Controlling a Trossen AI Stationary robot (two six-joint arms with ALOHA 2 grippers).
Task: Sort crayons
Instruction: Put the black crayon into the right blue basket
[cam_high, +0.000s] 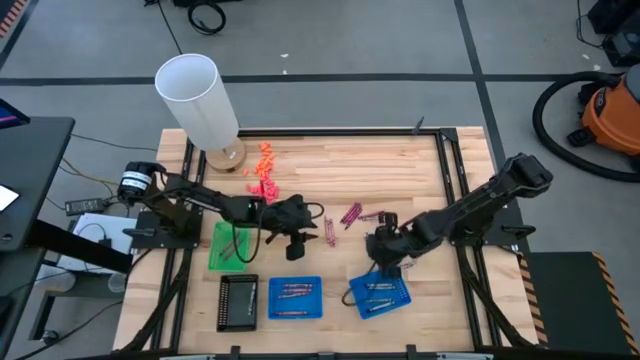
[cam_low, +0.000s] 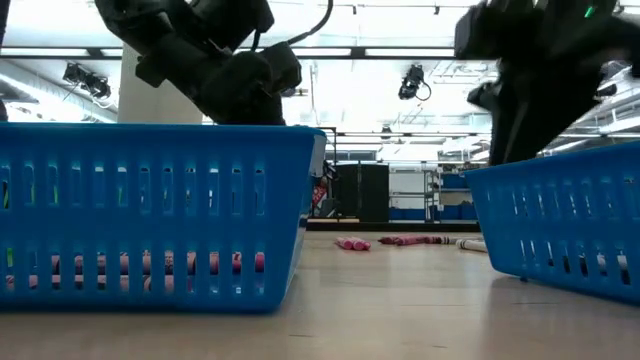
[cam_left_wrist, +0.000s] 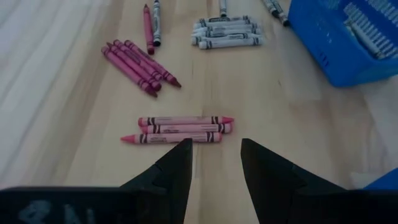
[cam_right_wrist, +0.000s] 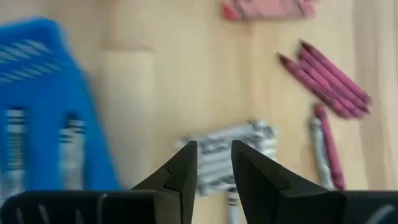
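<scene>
Loose crayons lie on the bare wood in the middle of the counter (cam_high: 330, 160). There's a row of three pink crayons (cam_left_wrist: 180, 129) side by side, a slanted bunch of maroon crayons (cam_left_wrist: 140, 64) a little past them, and a tidy stack of grey crayons (cam_left_wrist: 225, 32) nearer the blue basket (cam_high: 380, 293). That basket, tilted on the right side of the counter, already has grey crayons inside. A second blue basket (cam_high: 295, 297), squarer to the counter's edge, holds pinkish-red ones, with a black tray (cam_high: 237, 302) to its left and a green tray (cam_high: 228, 247) behind that.

The left hand (cam_left_wrist: 216, 155) hovers just short of the three pink crayons, fingers spread, holding nothing. The right hand (cam_right_wrist: 214, 163) is up above the grey stack, right by the tilted basket, its fingers parted with a narrow gap and nothing between them.

At the far left corner stands a white cylinder (cam_high: 198, 98), with small orange pieces (cam_high: 264, 172) scattered nearby.
</scene>
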